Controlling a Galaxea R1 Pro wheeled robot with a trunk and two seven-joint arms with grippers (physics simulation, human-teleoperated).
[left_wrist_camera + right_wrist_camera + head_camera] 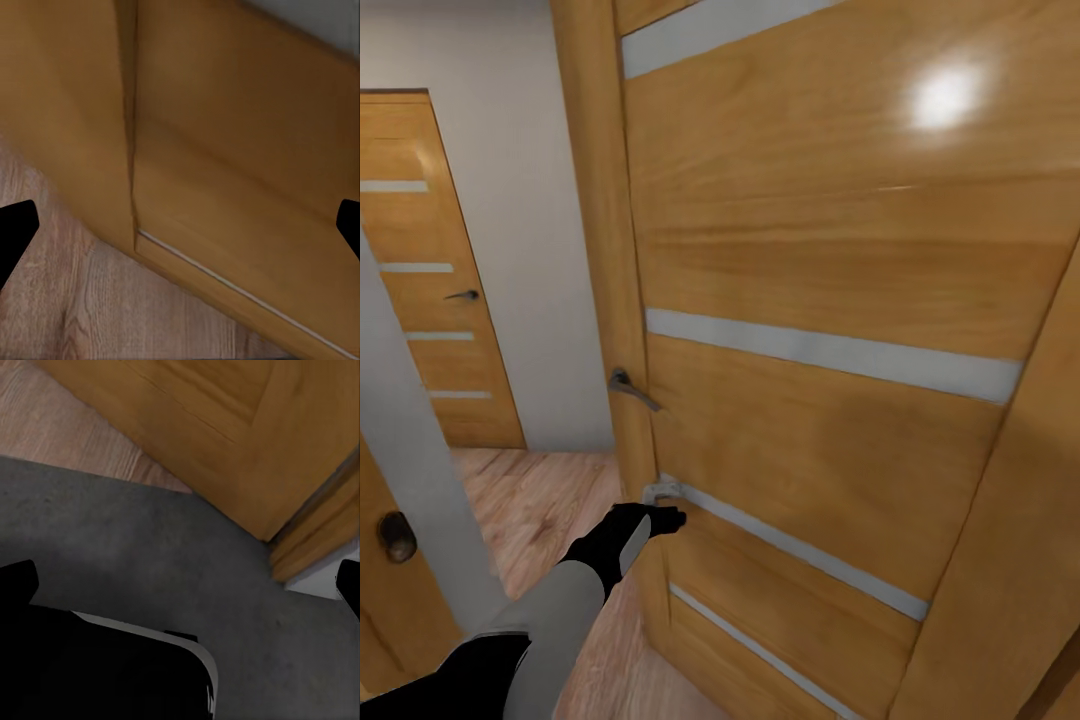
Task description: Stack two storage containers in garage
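Observation:
The two storage containers are out of view. My left arm reaches forward at low height, and its gripper (668, 505) is at the edge of a large wooden door (830, 300), below the handle. In the left wrist view the left gripper (180, 232) is open, its dark fingertips (15, 232) far apart with nothing between them, facing the door's lower edge. The right gripper (184, 585) is open too and empty. It hangs over a dark grey concrete floor (150, 547) beside the bottom of a wooden door (225, 412).
The big door bears a metal lever handle (632, 388) and pale glass strips. A second wooden door (430, 280) stands shut at the back left in a white wall. A grey panel edge (410, 470) is close on the left. Light plank flooring (540, 500) lies between.

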